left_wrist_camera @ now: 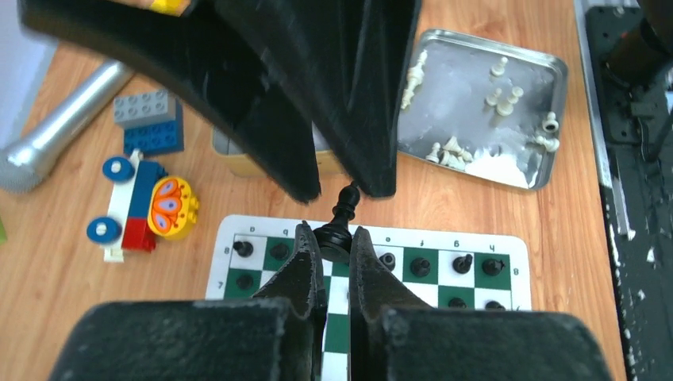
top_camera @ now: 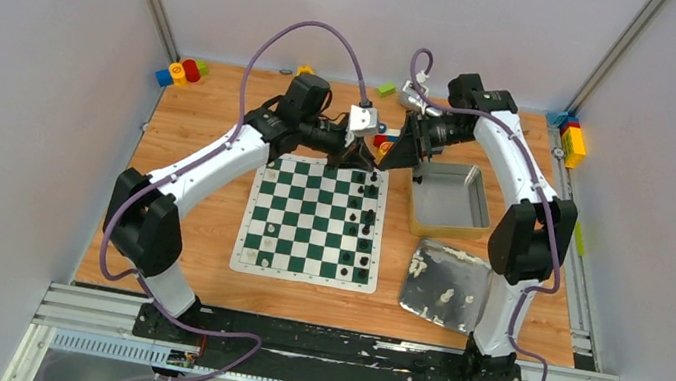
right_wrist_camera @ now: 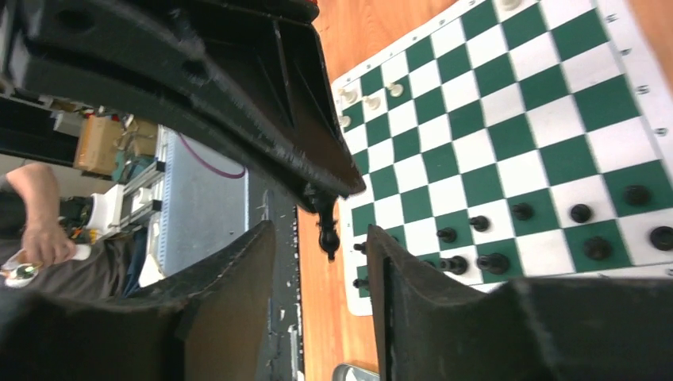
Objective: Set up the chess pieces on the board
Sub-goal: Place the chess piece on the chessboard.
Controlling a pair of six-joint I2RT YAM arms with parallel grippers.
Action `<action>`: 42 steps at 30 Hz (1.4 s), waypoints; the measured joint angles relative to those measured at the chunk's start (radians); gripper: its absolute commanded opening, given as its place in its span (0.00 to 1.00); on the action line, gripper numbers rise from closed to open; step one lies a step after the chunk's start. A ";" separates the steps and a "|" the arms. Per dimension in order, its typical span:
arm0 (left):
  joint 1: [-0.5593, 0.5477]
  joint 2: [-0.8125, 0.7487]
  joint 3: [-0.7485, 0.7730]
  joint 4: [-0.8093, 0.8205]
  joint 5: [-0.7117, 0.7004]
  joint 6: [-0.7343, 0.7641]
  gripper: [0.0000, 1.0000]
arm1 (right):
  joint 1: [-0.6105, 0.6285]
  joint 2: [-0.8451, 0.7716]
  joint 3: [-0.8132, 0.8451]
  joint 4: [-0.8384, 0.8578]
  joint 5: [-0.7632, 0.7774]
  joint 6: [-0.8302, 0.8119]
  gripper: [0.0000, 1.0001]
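Above the board's [top_camera: 300, 215] far edge, seemingly mid-handover, the left gripper [left_wrist_camera: 336, 235] clamps a black piece [left_wrist_camera: 341, 218], the right gripper [right_wrist_camera: 320, 234] parted; next, seat it upright.

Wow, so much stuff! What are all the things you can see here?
Chess board: one, green and white, middle of the wooden table.
Black pieces: about ten, along the board's right side.
White pieces: a few, on the board's left side.
Loose white pieces: several, inside the flat tin.
Flat tin: one, silver, right of the board, near side.
Open tin: one, silver, just beyond the flat tin, holds a black piece.
Toy blocks: many, colourful, along the table's far edge.
Left arm: white and black, jaws shut on one held black piece.
Right arm: white and black, jaws open around that piece.
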 measured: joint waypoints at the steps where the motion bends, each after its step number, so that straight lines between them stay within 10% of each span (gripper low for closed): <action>1: 0.007 -0.006 -0.021 0.040 -0.010 -0.057 0.00 | -0.006 -0.005 -0.004 0.033 0.004 0.028 0.51; 17: 0.093 -0.027 -0.253 0.565 -0.060 -0.763 0.00 | -0.034 -0.158 -0.208 0.562 0.081 0.509 0.53; 42: 0.093 -0.027 -0.306 0.761 -0.058 -0.958 0.00 | -0.025 -0.143 -0.262 0.706 0.034 0.652 0.29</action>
